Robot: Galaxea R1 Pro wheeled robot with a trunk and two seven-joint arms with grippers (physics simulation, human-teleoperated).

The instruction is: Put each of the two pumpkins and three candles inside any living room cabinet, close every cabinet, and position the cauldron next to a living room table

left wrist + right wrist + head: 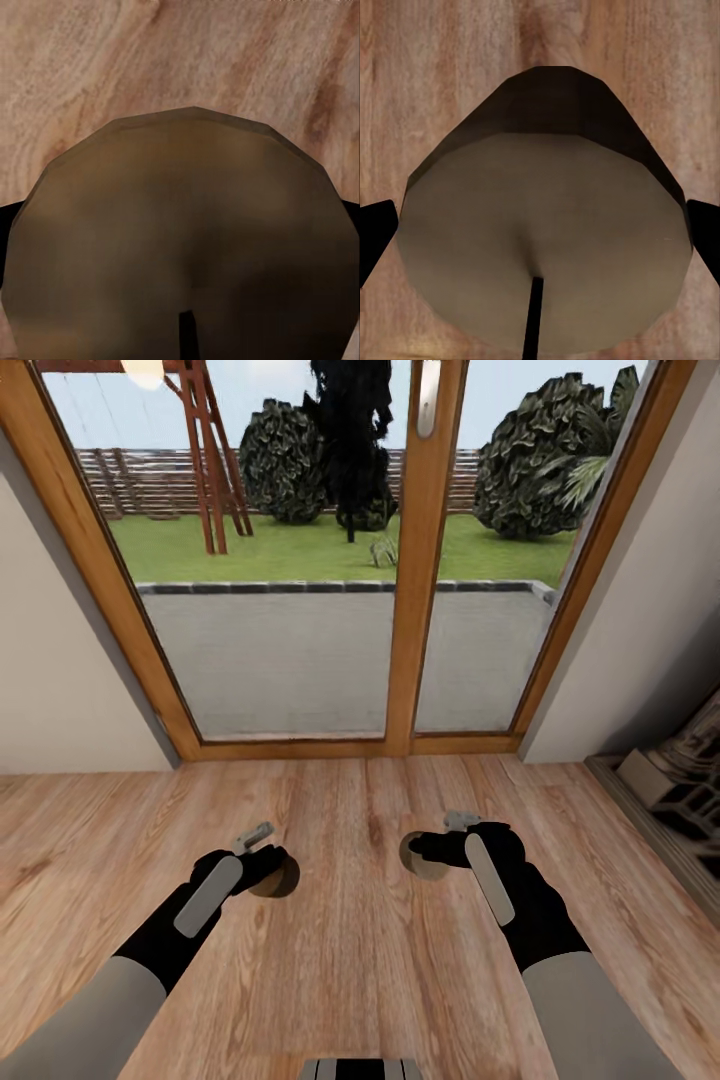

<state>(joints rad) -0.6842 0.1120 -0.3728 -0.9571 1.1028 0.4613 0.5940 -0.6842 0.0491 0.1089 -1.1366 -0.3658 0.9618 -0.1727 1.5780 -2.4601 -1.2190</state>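
Each of my hands carries a candle above the wood floor. The left gripper [272, 868] is shut on a squat brown-grey candle [280, 878]; in the left wrist view that candle [180, 240] is seen end-on with its dark wick. The right gripper [425, 852] is shut on a second candle [418, 857]; in the right wrist view this candle [547, 247] shows its pale flat top and wick, with black fingers [375, 232] at both its sides. Pumpkins, cabinet and cauldron are out of view.
A tall wood-framed glass door [425, 560] stands straight ahead, with a paved terrace and garden behind it. White walls flank it. A low dark shelf unit with stone-like blocks [670, 780] runs along the right wall. Wood floor [350, 960] lies below.
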